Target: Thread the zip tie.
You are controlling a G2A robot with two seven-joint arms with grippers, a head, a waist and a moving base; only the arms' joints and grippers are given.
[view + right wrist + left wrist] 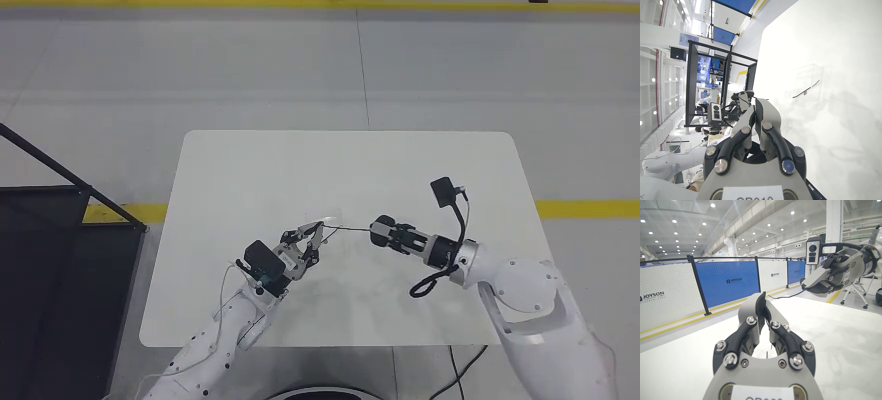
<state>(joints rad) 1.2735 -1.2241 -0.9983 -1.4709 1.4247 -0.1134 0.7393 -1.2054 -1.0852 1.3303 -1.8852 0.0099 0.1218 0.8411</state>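
Left pincer point(762, 300): clamped shut on one end of the black zip tie point(785, 297). A short tail of strap shows behind its pads. It is raised above the white tabletop point(450, 170).
Right pincer point(755, 108): closed on the strap's other end, tip to tip with the left pincer and near it.
Zip tie: spans the gap between the 2 pincers in a shallow sag, off the tabletop. It is held at both ends, probably so that tip and head can be lined up in the air.
Head or tail: too small to tell which end each pincer has.
Clear box point(817, 73): sits on the tabletop beyond the right pincer, below the line of the strap, with a second black strip point(798, 94) lying inside.
Stage: threading looks not yet done, since the tie runs nearly straight with no loop formed.
Next move: 1 pincer would likely have to curl its end round to meet the other. So thin a strap may twist or slip.
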